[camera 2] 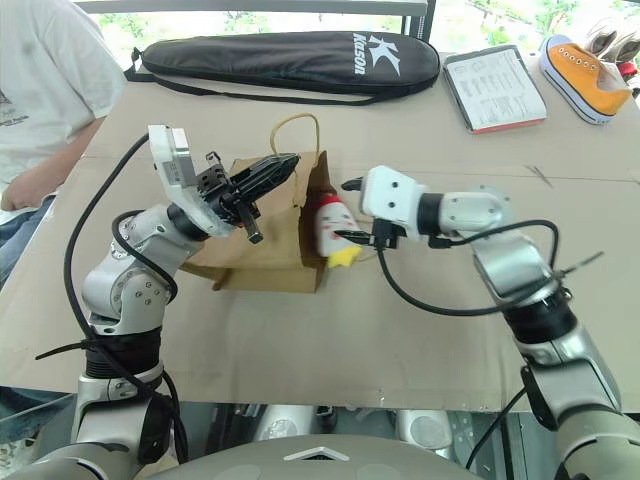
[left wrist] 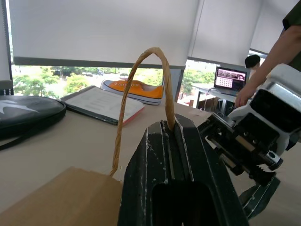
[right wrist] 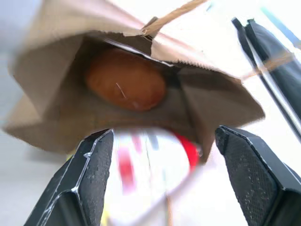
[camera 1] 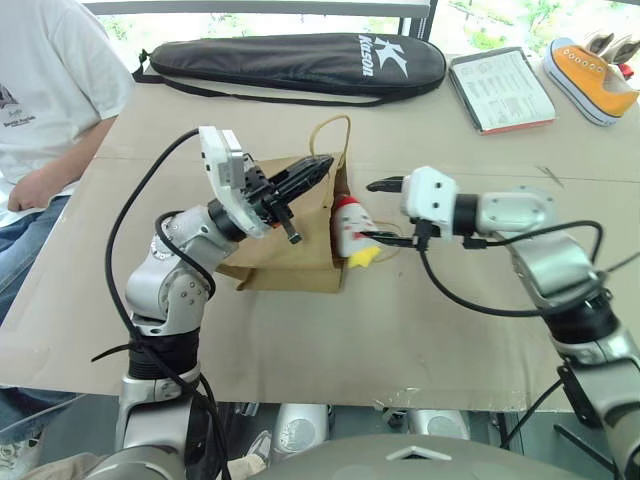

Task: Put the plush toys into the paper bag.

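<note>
The tan paper bag lies on its side on the table, mouth facing right. My left gripper is shut on the bag's cord handle and holds the upper edge of the mouth up. A white plush toy with a red end and a yellow star at the other end lies in the bag's mouth. My right gripper stands open just to the right of it, fingers spread above and below the toy. Deeper inside the bag, the right wrist view shows a round brown plush toy.
A long black zip case lies across the back of the table. To its right are a booklet and an orange sneaker. A person in a white shirt sits at the table's left edge.
</note>
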